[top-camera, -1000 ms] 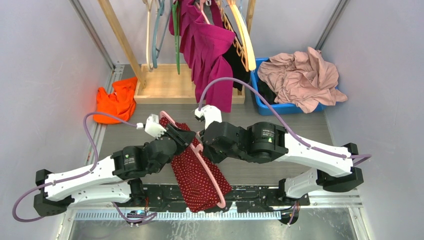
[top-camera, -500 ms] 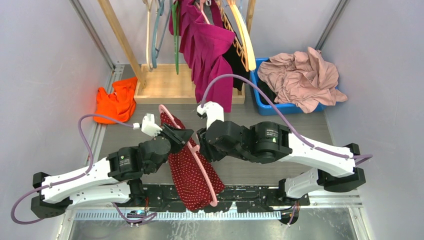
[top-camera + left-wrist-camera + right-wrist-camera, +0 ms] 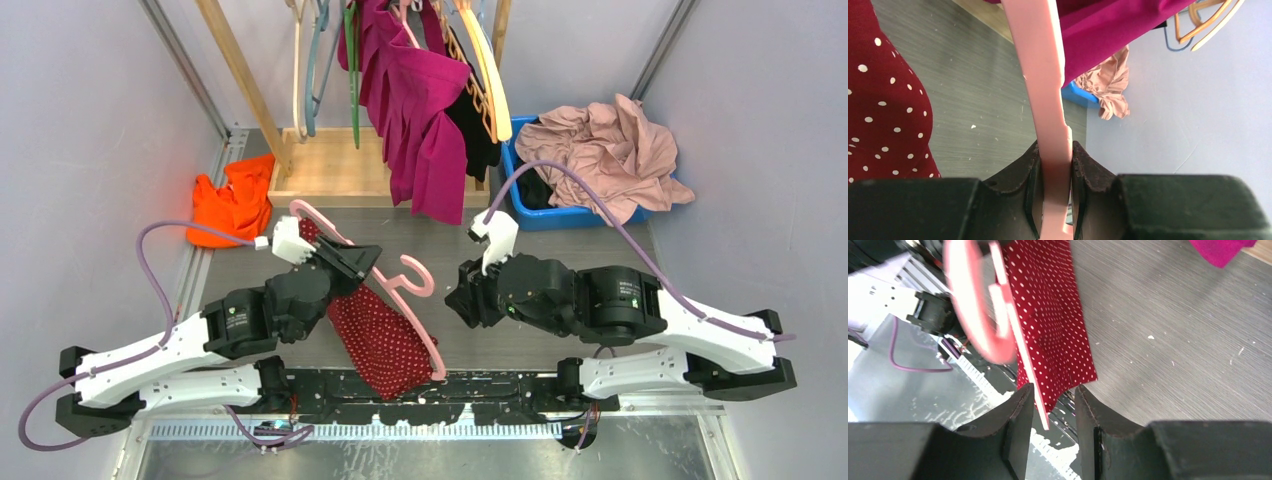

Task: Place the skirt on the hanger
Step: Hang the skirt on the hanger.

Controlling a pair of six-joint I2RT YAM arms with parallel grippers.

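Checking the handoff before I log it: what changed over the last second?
The right gripper released the hanger and pulled back to the right, jaws open. The left gripper raised the hanger slightly, its hook now exposed. Unchanged: left gripper clamped on the hanger, skirt hanging from it.

skirt (image 3: 385, 338) against hanger (image 3: 412, 318), on its left, above worktop (image 3: 440, 250) centre | left claw (image 3: 355, 262) on hanger's far arm | right claw (image 3: 465, 300) right of hanger, apart | rack (image 3: 320, 172) behind | bin (image 3: 560, 216) back right, garment (image 3: 600, 150) in it | cloth (image 3: 235, 200) back left
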